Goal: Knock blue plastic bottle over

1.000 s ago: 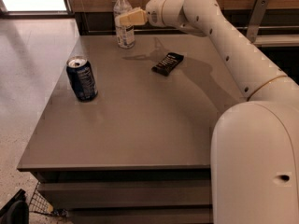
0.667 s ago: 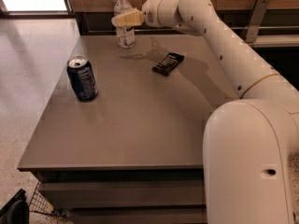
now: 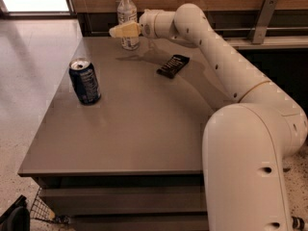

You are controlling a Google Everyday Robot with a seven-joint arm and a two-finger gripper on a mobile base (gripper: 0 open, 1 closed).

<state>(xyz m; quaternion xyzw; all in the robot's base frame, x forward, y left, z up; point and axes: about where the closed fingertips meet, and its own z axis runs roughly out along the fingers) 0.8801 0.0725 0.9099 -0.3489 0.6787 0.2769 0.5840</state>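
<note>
The blue plastic bottle (image 3: 126, 17) is a slim clear bottle with a white cap and a white label. It stands upright at the far edge of the grey table (image 3: 130, 129). My gripper (image 3: 115, 32) reaches from the right. Its pale tips lie across the front of the bottle's lower half, at or against it, with the tip ends just left of the bottle.
A dark blue soda can (image 3: 85, 81) stands upright on the left part of the table. A flat black packet (image 3: 173, 65) lies right of the bottle, under my arm. A wood wall runs behind the table. My robot body fills the lower right.
My gripper has moved left across the front of the bottle. The bottle still stands upright in the same place.
</note>
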